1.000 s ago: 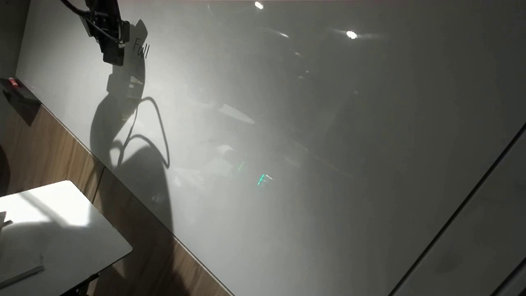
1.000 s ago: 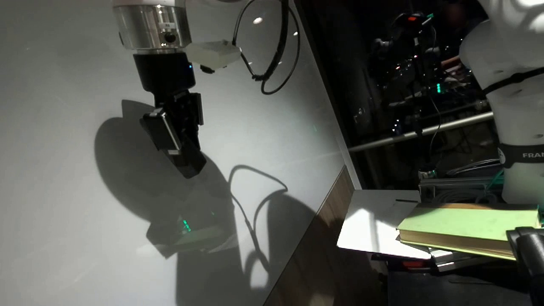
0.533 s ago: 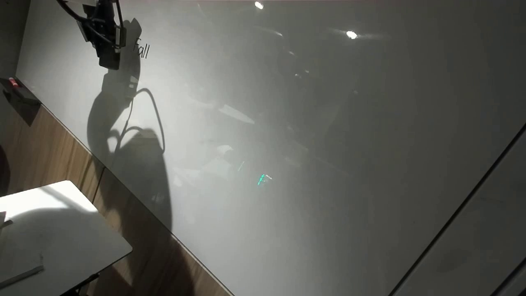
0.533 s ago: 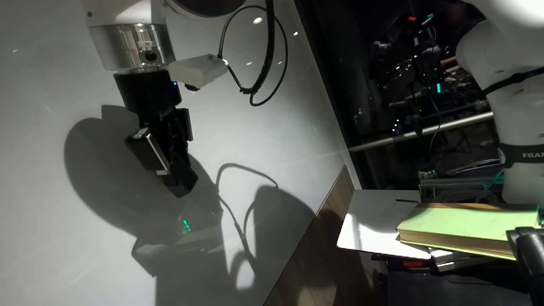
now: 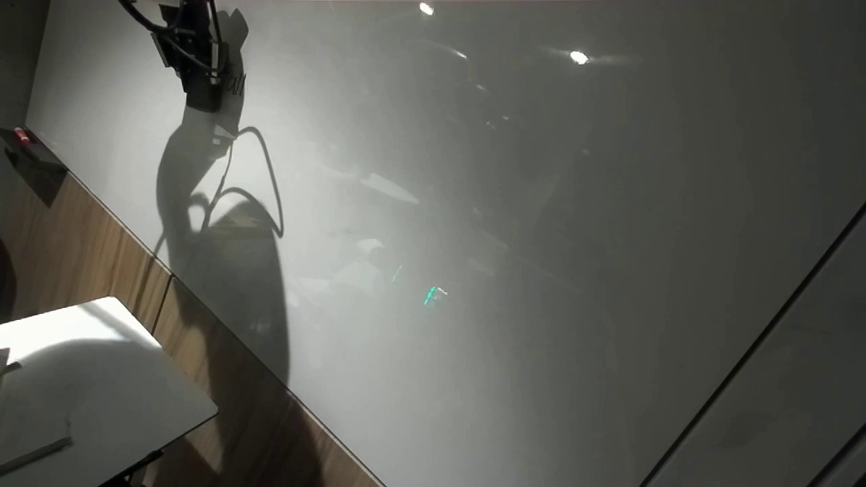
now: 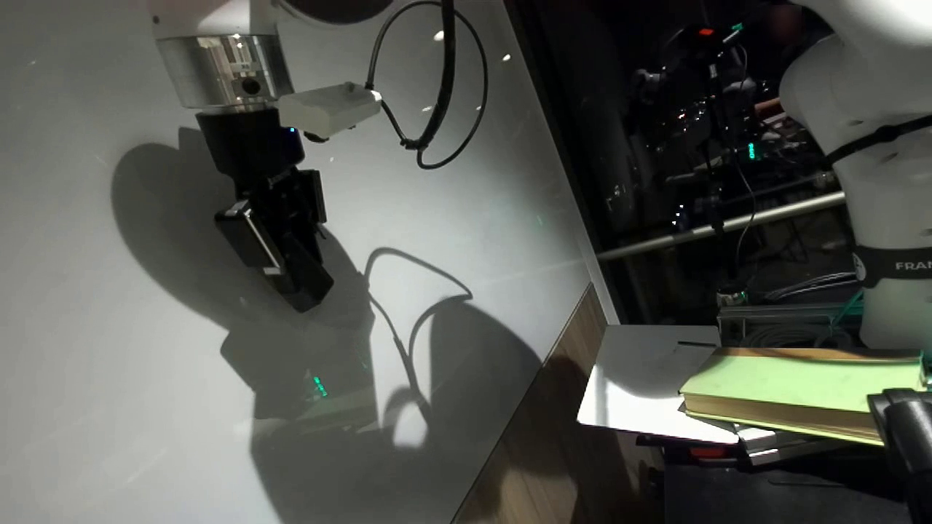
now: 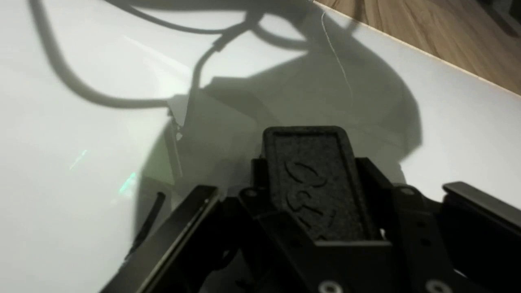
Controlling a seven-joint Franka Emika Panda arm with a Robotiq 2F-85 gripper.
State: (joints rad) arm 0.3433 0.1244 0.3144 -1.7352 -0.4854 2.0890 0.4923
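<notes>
Dark block (image 7: 317, 185) before whiteboard (image 5: 473, 223)
Gripper (image 7: 313, 175) pinching block between its jaws; black handwriting (image 5: 235, 84) close by; contact with board unclear.

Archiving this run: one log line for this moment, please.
gripper: holding dark block; facing: whiteboard; whiteboard contact: unclear; nearby: black handwriting

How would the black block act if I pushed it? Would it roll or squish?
The block probably wouldn't roll, because it's boxy with a flat face. It might not slide easily, since that face looks grainy. It's likely at least a bit firm: its sides look straight where the tool grips it.
</notes>
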